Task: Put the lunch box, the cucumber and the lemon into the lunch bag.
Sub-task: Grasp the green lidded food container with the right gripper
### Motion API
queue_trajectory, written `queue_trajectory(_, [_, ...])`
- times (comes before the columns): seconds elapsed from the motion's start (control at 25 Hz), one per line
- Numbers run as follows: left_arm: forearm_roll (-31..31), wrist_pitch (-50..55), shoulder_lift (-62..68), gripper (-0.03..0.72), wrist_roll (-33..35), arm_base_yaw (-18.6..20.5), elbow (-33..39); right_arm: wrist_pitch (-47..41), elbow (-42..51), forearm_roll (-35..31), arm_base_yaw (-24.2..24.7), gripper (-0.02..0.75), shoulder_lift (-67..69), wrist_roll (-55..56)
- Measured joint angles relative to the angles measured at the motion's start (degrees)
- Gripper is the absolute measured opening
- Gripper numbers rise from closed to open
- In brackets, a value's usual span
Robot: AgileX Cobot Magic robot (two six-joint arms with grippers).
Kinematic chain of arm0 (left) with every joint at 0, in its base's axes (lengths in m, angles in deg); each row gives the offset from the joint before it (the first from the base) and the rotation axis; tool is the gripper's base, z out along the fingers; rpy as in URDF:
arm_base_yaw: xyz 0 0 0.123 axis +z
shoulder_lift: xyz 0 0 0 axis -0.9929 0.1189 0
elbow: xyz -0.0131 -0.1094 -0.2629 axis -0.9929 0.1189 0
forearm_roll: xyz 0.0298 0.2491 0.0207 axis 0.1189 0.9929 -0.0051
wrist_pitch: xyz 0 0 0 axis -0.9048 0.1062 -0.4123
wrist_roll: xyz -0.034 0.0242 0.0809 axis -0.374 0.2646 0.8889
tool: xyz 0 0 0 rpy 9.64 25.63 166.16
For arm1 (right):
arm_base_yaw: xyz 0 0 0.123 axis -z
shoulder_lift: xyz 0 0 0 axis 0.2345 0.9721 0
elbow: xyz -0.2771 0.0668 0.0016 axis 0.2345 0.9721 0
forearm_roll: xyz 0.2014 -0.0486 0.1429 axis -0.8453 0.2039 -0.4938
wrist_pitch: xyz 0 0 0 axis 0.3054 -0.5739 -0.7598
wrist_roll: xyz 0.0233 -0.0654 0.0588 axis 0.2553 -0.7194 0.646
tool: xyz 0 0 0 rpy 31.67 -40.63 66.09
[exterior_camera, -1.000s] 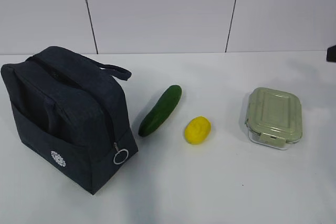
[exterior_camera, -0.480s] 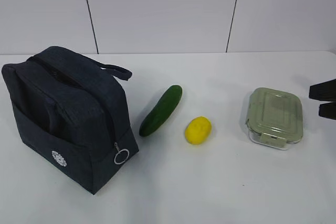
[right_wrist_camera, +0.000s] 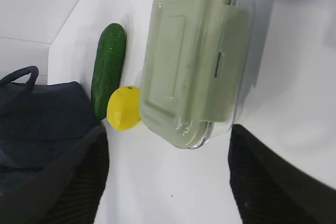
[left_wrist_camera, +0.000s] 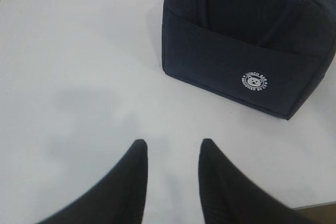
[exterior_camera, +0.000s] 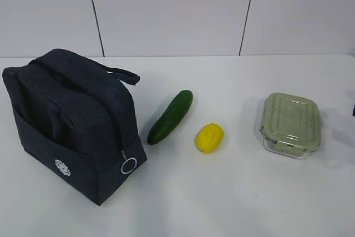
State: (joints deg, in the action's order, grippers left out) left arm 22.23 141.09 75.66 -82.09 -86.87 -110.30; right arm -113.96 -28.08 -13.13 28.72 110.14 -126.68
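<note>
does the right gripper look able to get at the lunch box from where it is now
Probably yes. In the right wrist view the right gripper stands open, its jaws facing the lunch box, which lies straight ahead. Nothing lies between; the lemon sits off to one side.

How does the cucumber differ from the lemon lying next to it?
The cucumber is dark green, long and thin; the lemon is bright yellow, short and oval. The cucumber lies at a slant, with its lower end close to the lunch bag, while the lemon sits between the cucumber and the lunch box. Both rest loose on the white table, apart from each other, untouched.
</note>
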Motion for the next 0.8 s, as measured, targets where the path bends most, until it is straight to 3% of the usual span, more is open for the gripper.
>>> queue_trajectory(0.28, [0.0, 0.0, 0.0, 0.241, 0.0, 0.0, 0.0, 0.1, -2.1, 0.0, 0.0, 0.538, 3.3, -0.2])
queue_trajectory(0.8, [0.0, 0.0, 0.0, 0.241, 0.0, 0.0, 0.0, 0.4, -2.7, -7.3, -0.6, 0.538, 10.2, -0.3])
